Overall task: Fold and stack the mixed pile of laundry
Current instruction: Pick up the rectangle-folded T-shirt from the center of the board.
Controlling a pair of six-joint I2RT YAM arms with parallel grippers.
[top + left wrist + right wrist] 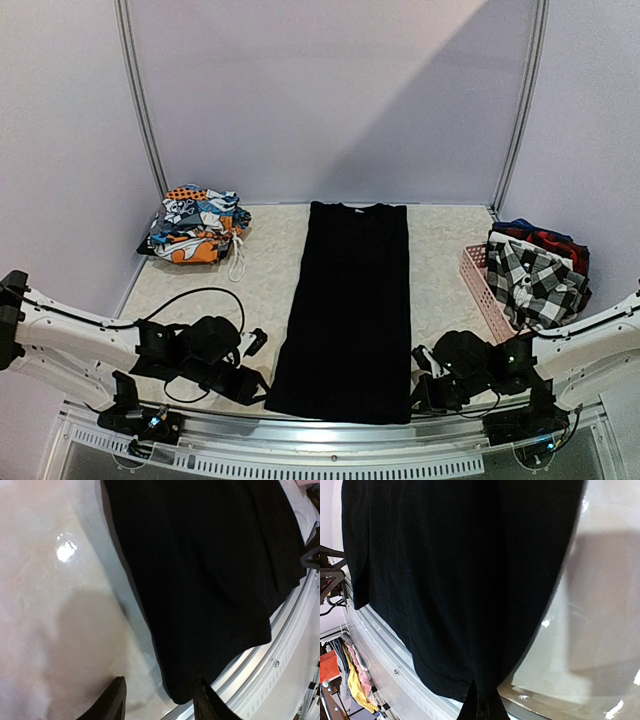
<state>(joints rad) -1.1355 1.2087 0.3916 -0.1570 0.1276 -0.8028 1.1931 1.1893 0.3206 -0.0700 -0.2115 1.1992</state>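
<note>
Black garment (350,300) lies flat in the centre of the counter (260,270). Its long axis runs straight up and down the top view, with the narrower neckline end at the top of the frame and the wider hem at the bottom. The hem reaches the metal rail (330,432) at the counter's near edge.

Left pincer (161,702): you have it spread, both fingers (117,702) low over the counter. The garment's lower-left hem corner sits in the gap, close to the inner finger, and nothing is pinched.

Right pincer (481,705): it is pressed together at the lower-right hem corner. In the wrist view the fabric edge runs right into the tips and a crease rises from them, so it looks nipped on the hem.

The rest of the laundry is well apart from your work:
- The orange-blue-white printed pile (195,225) is at the upper left of the counter.
- The black-and-white checked piece (535,280) is draped over the pink basket (482,285) at the right.
- The red and navy plaid (545,238) is just behind the checked piece.
</note>
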